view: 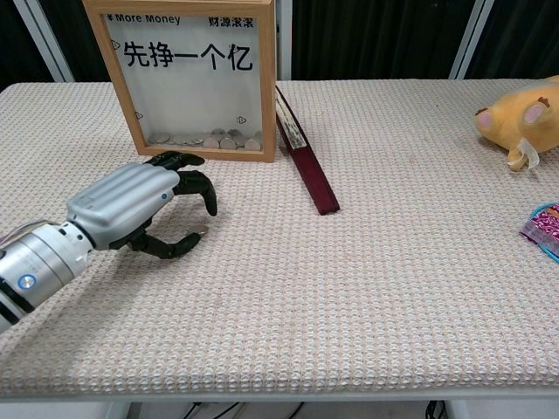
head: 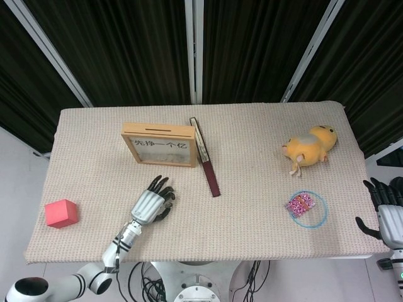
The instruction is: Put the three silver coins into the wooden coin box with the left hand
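Observation:
The wooden coin box (head: 158, 144) (view: 188, 78) stands upright at the back left, glass front with Chinese characters, several silver coins lying on its floor (view: 214, 140). My left hand (head: 152, 202) (view: 140, 205) hovers low over the cloth just in front of the box, palm down, fingers curved and parted from the thumb. A small silver coin shows between them, at the thumb tip. I see no other loose coin on the cloth; any under the hand is hidden. My right hand (head: 389, 215) hangs off the table's right edge, fingers spread, holding nothing.
A dark red long case (head: 206, 158) (view: 306, 166) leans against the box's right side. A red cube (head: 61, 212) sits front left. A yellow plush (head: 310, 145) (view: 524, 118) and a blue ring with a pink packet (head: 306, 207) (view: 543, 229) lie at the right.

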Available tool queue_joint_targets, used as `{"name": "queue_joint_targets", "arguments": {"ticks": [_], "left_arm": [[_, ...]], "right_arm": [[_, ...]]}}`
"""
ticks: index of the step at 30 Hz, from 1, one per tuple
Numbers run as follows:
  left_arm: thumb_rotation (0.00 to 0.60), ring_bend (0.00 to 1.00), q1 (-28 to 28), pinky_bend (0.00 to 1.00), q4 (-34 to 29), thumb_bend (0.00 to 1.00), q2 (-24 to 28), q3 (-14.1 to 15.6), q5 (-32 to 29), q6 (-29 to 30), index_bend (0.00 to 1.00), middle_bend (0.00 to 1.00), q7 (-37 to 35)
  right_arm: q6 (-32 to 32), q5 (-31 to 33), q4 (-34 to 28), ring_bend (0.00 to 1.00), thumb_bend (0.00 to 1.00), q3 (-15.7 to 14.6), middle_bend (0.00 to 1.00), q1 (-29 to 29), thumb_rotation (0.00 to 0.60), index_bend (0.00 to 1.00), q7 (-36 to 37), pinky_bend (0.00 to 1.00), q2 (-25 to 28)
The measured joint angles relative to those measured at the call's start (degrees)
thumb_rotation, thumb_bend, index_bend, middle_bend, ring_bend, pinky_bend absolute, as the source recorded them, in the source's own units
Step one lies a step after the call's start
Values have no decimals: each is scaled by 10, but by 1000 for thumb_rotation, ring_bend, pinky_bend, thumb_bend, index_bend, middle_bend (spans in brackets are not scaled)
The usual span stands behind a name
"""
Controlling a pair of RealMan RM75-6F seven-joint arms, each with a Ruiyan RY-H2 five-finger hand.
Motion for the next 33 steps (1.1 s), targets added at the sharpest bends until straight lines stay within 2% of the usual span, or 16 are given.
{"name": "queue_joint_targets", "arguments": {"ticks": [15, 33], "left_arm": [[600, 72, 0, 16, 61, 309, -28, 2, 16, 29, 471, 302, -21], [600, 73, -3, 17, 62, 371, -25, 3, 19, 35, 516, 310, -41]], "right_arm": [[-3, 2, 3, 0, 242, 0, 0, 0, 600, 0, 2, 0, -1], [-6, 2, 1, 0, 242, 0, 0, 2, 600, 0, -3, 0, -1]]}}
